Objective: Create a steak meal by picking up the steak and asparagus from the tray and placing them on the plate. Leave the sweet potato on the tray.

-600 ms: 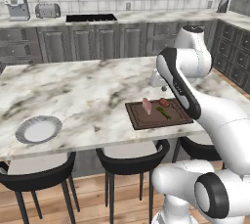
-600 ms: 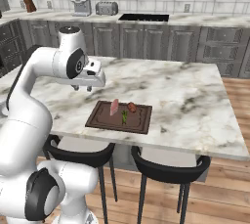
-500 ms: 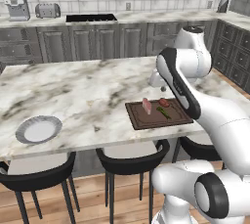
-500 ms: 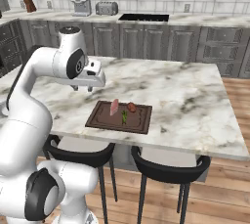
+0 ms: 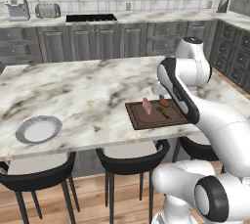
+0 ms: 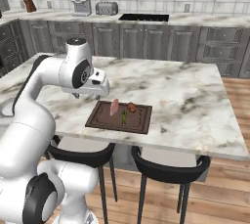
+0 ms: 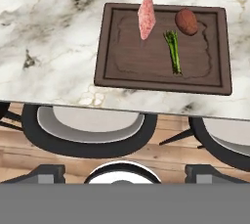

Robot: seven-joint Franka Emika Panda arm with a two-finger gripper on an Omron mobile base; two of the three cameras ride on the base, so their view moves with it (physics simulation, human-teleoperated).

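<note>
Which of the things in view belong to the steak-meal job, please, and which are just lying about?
Part of the job:
steak
asparagus
sweet potato, which stays put
tray
plate

Just lying about:
coffee machine
toaster
knife block
bar stools

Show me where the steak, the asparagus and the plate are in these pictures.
steak (image 7: 146,17), hand view, middle of the pink slab.
asparagus (image 7: 173,52), hand view, middle of the green stalk.
plate (image 5: 24,135), left base view, grey-blue rim at its near left.
</note>
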